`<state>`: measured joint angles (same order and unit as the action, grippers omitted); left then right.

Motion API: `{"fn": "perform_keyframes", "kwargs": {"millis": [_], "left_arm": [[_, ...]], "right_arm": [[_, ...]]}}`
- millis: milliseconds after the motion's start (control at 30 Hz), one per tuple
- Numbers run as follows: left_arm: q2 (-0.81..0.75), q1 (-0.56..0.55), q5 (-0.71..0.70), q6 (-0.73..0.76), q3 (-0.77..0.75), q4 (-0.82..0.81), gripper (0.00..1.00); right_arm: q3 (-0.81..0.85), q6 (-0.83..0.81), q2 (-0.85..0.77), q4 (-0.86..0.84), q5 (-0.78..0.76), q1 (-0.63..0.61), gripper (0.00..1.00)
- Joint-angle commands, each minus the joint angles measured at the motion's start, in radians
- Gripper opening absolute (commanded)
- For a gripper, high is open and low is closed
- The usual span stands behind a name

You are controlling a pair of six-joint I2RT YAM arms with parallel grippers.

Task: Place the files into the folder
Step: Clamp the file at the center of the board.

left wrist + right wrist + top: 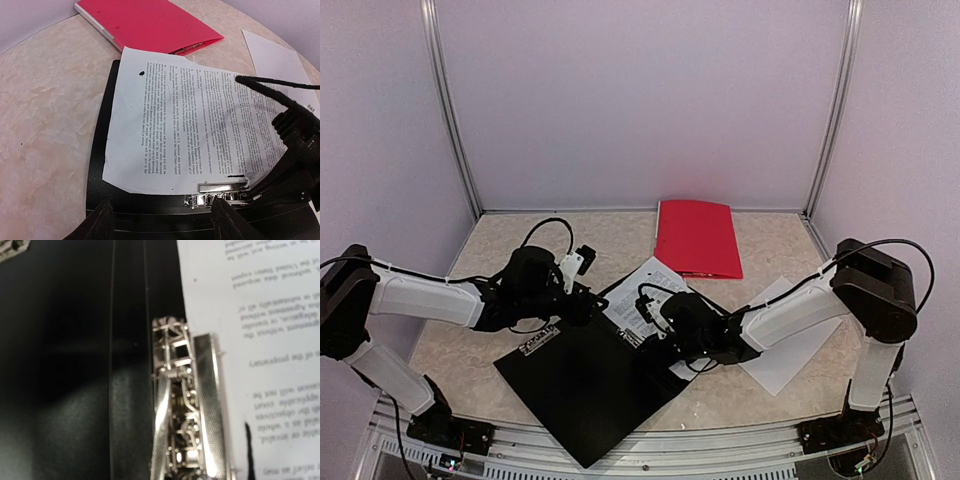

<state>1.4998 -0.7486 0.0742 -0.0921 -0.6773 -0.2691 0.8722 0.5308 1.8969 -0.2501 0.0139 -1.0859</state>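
TABLE-TOP FILING: At left, the left arm's fingers (161, 212) hang spread apart and empty over the left edge of an open black folder (582, 385) lying on the table (450, 340). A printed sheet (190, 125), one of the files, rests face up on that folder, and its lower edge appears to be caught under the metal clip (222, 187). The right arm's fingers (658, 335) are clenched shut beside the clip; it is unclear whether they touch it. Behind lies a closed red folder (698, 238), and at far right a blank white sheet (790, 355) sits on the table beneath the right arm.
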Motion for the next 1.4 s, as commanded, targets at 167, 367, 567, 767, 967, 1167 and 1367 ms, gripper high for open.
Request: {"fn": "perform_keyframes", "kwargs": {"millis": [167, 367, 567, 767, 967, 1167, 1367], "left_arm": [[0.023, -0.009, 0.097, 0.114, 0.038, -0.018, 0.60], [-0.018, -0.008, 0.193, 0.200, 0.088, -0.006, 0.59], [-0.033, -0.009, 0.350, 0.328, 0.112, 0.015, 0.59], [-0.012, 0.021, 0.455, 0.392, 0.104, 0.020, 0.57], [0.035, 0.026, 0.487, 0.497, 0.114, -0.030, 0.58], [0.138, 0.017, 0.505, 0.661, 0.038, 0.008, 0.59], [0.249, 0.015, 0.530, 0.739, -0.022, -0.049, 0.57]], "right_arm": [[-0.153, -0.016, 0.148, 0.300, 0.089, -0.003, 0.00], [-0.141, -0.079, 0.133, 0.321, 0.107, 0.004, 0.00], [-0.111, -0.135, 0.101, 0.384, 0.128, 0.013, 0.00], [-0.091, -0.199, 0.053, 0.469, 0.147, 0.036, 0.00], [-0.060, -0.294, 0.006, 0.542, 0.187, 0.064, 0.00], [-0.046, -0.383, -0.010, 0.581, 0.225, 0.105, 0.00], [-0.057, -0.407, -0.030, 0.565, 0.268, 0.138, 0.00]]}}
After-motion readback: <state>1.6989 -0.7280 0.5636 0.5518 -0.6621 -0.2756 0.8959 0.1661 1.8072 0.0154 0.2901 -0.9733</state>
